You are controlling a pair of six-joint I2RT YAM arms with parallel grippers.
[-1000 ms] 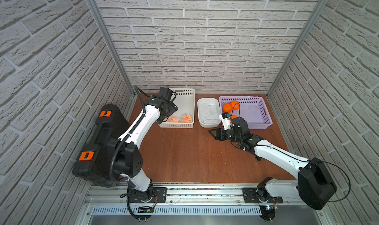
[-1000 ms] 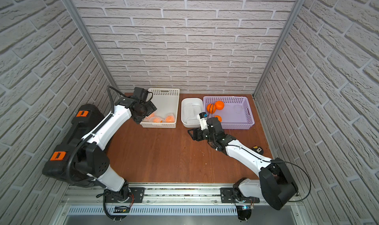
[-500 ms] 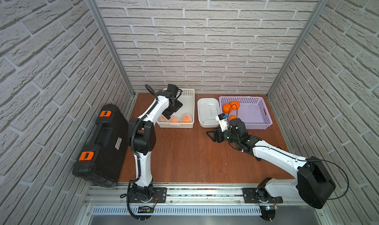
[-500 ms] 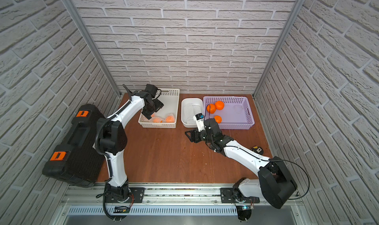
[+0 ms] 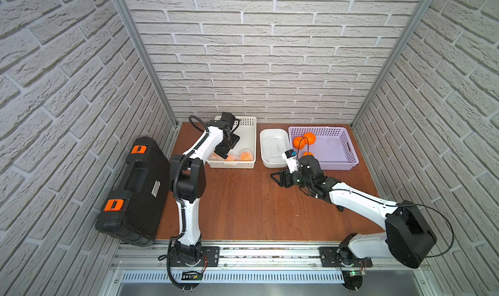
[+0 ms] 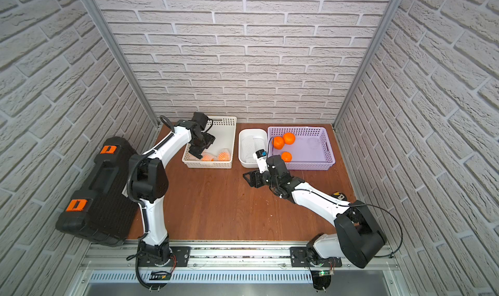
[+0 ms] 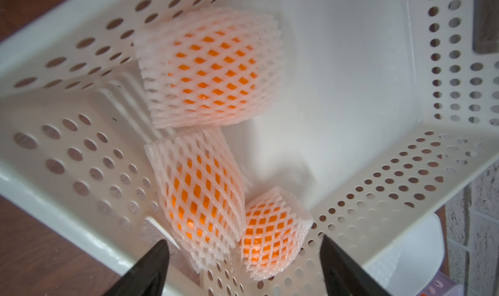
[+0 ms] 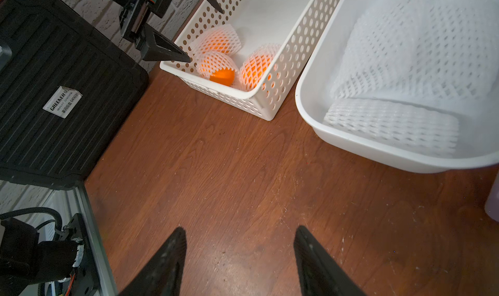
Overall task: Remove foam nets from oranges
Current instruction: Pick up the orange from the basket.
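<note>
Three oranges in white foam nets [image 7: 210,65] [image 7: 199,189] [image 7: 270,227] lie at the near end of the white perforated basket [image 5: 251,124]. My left gripper [image 7: 243,240] hangs open just above the two nearest ones, a finger to either side, touching neither. In both top views it [image 5: 226,149] [image 6: 201,149] reaches into the basket from the left. My right gripper [image 8: 239,228] [image 5: 278,177] is open and empty, low over bare table in front of the white tub [image 5: 272,131]. Empty foam nets [image 8: 391,122] lie in that tub. Three bare oranges [image 6: 289,138] [image 6: 278,142] [image 6: 286,156] sit in the purple basket [image 5: 348,146].
A black case with orange latches [image 5: 135,189] lies along the left edge of the table. Brick walls close in the back and both sides. The brown tabletop [image 5: 243,205] stretches between the arms' bases and the containers.
My left arm has swung its elbow in and reached down into the white basket toward the netted oranges, its jaws narrowing slightly. My right gripper has drifted a little to the left.
</note>
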